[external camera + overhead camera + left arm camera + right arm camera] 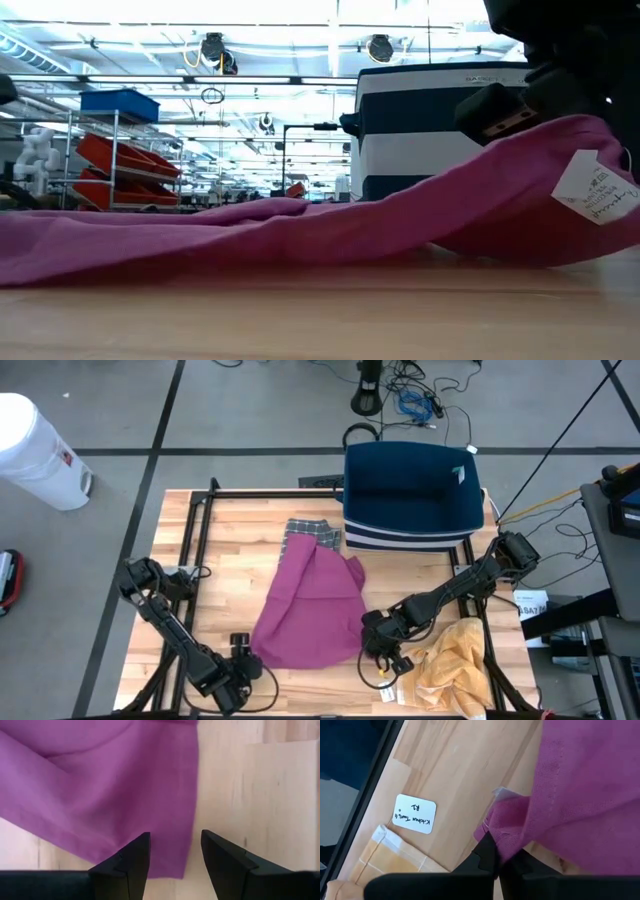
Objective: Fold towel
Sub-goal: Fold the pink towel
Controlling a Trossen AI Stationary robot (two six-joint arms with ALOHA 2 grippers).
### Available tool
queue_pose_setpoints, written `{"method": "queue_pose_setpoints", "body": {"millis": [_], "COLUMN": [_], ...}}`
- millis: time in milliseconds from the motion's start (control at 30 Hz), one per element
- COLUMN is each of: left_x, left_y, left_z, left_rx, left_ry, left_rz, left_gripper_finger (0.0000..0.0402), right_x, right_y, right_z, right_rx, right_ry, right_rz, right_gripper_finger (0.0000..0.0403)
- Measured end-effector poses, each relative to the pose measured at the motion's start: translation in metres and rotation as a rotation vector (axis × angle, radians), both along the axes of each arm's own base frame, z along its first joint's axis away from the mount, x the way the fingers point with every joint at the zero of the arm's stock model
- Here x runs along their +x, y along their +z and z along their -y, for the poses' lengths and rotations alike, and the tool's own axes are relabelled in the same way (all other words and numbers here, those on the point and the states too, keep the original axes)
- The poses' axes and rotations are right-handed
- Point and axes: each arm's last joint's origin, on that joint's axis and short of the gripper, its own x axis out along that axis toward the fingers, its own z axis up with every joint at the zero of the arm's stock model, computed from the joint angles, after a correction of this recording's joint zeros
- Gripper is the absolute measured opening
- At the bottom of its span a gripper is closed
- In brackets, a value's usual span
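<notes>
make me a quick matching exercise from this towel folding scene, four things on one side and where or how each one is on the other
Things:
1. purple towel
2. yellow towel
3. left tool
4. right tool

States:
a. shut on a corner of purple cloth
b. bunched at the table's front right corner
c. open, just off the purple towel's near edge
d. spread across the table's middle

Pairs: 1-d, 2-b, 3-c, 4-a
</notes>
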Motion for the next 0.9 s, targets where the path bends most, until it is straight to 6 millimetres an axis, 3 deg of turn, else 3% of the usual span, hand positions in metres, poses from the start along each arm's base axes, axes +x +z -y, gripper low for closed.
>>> {"method": "queue_pose_setpoints", "body": {"millis": [467,567,767,900], "left_x": [0.011,0.013,0.013,0.012], "left_y": [-0.017,-0.017,-0.018,-0.017], "left_z": [-0.019,-0.021,-0.023,-0.023], "left_rx": [-0.064,-0.072,-0.033,-0.034], "left_ry": [0.009,0.007,-0.042,-0.056], "left_rz": [-0.030,-0.042,-0.064,-0.072], "left_gripper_finger": [0.0174,0.0135,0.0015,0.0005], "right_x": [0.000,0.000,0.000,-0.001], "right_y": [0.000,0.000,0.000,0.000], "right_z": [-0.001,-0.002,-0.002,-0.002], "right_rx": [0.004,0.004,0.005,0.000], "right_ry": [0.000,0.004,0.002,0.002], "right_rz": [0.008,0.011,0.010,-0.002], "right_gripper_finger": [0.0000,0.0000,0.0000,0.0000]}}
